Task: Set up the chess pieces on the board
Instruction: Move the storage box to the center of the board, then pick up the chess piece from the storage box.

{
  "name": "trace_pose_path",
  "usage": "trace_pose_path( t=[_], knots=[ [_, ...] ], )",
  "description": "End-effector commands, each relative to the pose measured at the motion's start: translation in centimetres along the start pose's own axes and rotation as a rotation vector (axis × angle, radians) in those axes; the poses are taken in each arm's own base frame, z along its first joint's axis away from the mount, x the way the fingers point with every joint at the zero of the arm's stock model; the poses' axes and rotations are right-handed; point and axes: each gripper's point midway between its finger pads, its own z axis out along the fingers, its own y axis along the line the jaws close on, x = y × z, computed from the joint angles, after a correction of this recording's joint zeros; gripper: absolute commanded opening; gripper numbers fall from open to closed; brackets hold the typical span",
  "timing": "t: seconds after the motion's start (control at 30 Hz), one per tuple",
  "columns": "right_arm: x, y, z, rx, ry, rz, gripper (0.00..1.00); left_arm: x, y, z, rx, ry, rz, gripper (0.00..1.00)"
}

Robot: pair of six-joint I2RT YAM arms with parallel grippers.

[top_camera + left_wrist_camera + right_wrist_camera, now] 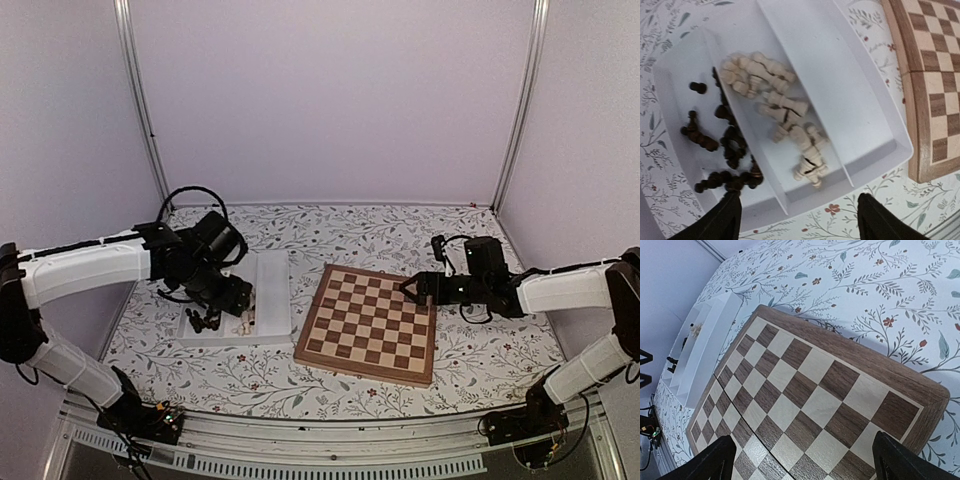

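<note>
Near edge of the table first: the chessboard (366, 322) sits right of centre, turned a little askew. Every square is bare, so no man is placed yet and I judge the job to be at its very start. Left of it, just beside but not touching, lies the white tray (840, 90). Its outer compartment holds the dark chessmen (732, 150), all lying down and heaped toward the near end, with one lone dark piece (697, 87) apart farther up. Across the dividing wall (752, 130) the pale chessmen (785, 115) lie in a similar tangle; the board-side section is bare white. The left gripper (797, 222) hangs over the tray's near end, jaws wide apart with nothing between them. One fingertip is at the rim by the dark heap, the other out over the floral table cover (920, 200) past the tray's corner. Step in hand, as I read it: lining up to pick a dark man. The next move calls for shifting across so both fingers straddle a single piece, then descending without catching the wall or the neighbours. The lone piece looks the cleaner target; the heap risks a double grab. Farther back, the right gripper (418, 290) hovers over the board's right border, jaws fully spread and empty, apparently waiting. Beyond it the cover runs to the back wall.
</note>
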Motion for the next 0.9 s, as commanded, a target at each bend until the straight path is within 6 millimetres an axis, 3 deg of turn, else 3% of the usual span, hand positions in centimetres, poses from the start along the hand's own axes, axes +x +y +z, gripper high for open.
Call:
trace_pose_path(
  t=[0.0, 0.07, 0.17, 0.37, 0.5, 0.87],
  knots=[
    [-0.8, -0.2, -1.2, 0.039, -0.064, -0.069, 0.97, -0.4, 8.2, -1.7, -0.225, -0.069, -0.223, 0.76],
    [-0.6, -0.3, -1.3, 0.043, -0.078, -0.084, 0.93, -0.1, 9.7, -1.6, -0.236, -0.061, -0.275, 0.67],
    [-0.1, -0.6, -1.4, 0.044, -0.089, -0.082, 0.89, 1.1, 11.8, -1.1, -0.275, -0.022, -0.361, 0.64],
    [0.0, 0.3, -1.8, -0.005, -0.099, -0.086, 0.81, 2.1, 13.4, 0.5, -0.248, 0.042, -0.441, 0.50],
    [0.1, 0.4, -1.9, -0.011, -0.095, -0.099, 0.79, 2.8, 13.6, 2.5, -0.190, 0.106, -0.457, 0.34],
    [0.6, 0.4, -1.1, -0.026, -0.067, -0.092, 0.79, 4.2, 14.5, 4.8, -0.199, 0.174, -0.479, 0.34]
  ],
)
